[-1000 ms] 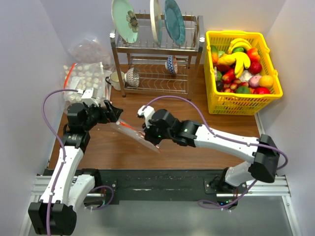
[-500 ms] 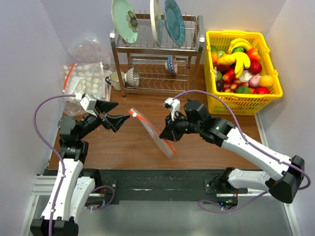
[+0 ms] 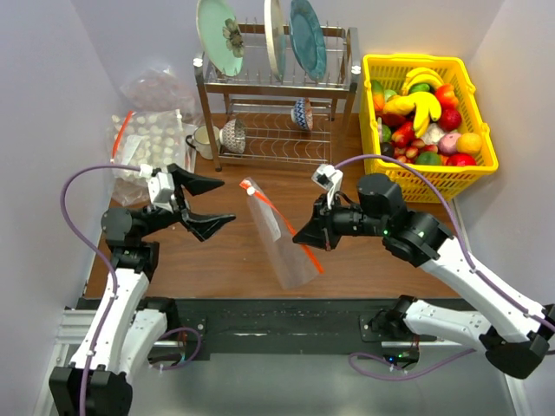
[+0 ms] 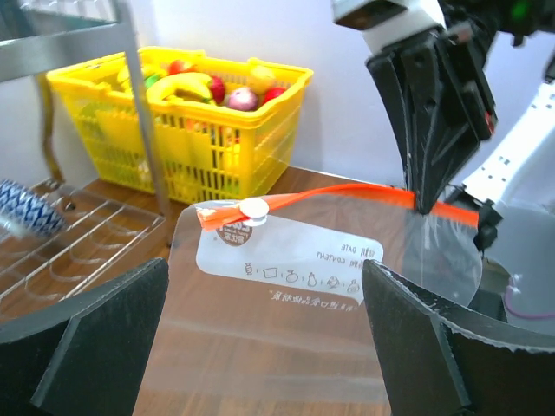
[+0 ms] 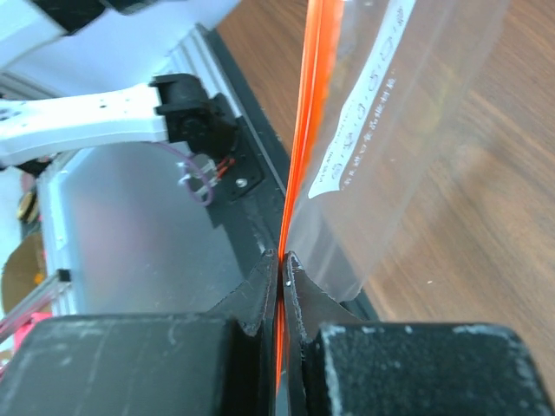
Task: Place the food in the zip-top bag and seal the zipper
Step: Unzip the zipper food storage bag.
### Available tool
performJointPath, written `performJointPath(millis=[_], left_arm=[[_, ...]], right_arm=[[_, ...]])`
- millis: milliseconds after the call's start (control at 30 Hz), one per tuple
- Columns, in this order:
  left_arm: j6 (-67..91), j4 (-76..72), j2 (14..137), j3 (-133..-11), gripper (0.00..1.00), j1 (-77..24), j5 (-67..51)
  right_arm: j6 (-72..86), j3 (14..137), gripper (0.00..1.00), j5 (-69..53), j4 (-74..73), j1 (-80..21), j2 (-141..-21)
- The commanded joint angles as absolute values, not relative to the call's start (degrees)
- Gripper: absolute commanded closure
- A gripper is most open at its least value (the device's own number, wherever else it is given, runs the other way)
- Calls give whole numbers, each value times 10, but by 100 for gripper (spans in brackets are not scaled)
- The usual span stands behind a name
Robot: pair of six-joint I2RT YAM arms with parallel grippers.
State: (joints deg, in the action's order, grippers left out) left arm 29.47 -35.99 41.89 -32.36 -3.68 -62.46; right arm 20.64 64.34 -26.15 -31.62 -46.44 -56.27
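The zip-top bag (image 3: 282,243) hangs clear and empty over the table's middle. Its red zipper (image 3: 290,230) runs along the top edge. My right gripper (image 3: 301,237) is shut on the zipper's right end; the right wrist view shows the strip (image 5: 308,113) pinched between the shut jaws (image 5: 279,260). My left gripper (image 3: 227,202) stands wide open just left of the bag, not touching it. In its view the bag (image 4: 286,338) and white label (image 4: 290,260) lie between the fingers. The food (image 3: 425,108) is piled in the yellow basket (image 3: 486,121).
A metal dish rack (image 3: 277,130) with plates, a bowl and a mug stands at the back. A larger bag of pale lumps (image 3: 147,139) lies at the back left. Walls close in on both sides.
My right gripper has pulled back to the right and raised the bag, which now hangs more upright. The left gripper has risen, still open, and faces the bag.
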Motion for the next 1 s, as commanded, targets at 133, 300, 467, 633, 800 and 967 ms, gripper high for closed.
performJointPath(millis=[133, 300, 467, 633, 800, 967], left_arm=[[254, -583, 404, -271, 0, -97, -642], [114, -452, 384, -301, 0, -103, -616], [41, -389, 405, -334, 1, -105, -603], [-10, -360, 430, -347, 9, -105, -615], [-49, -337, 457, -366, 17, -107, -632], [-50, -351, 468, -370, 29, -112, -649]], right_arm=[[235, 680, 98, -326, -339, -462, -536], [247, 679, 98, -376, -324, -461, -544], [255, 679, 98, -410, -316, -461, -541], [259, 677, 98, -431, -316, -461, -535], [265, 672, 98, -444, -307, -461, -531], [272, 664, 98, -454, -300, -461, -527]])
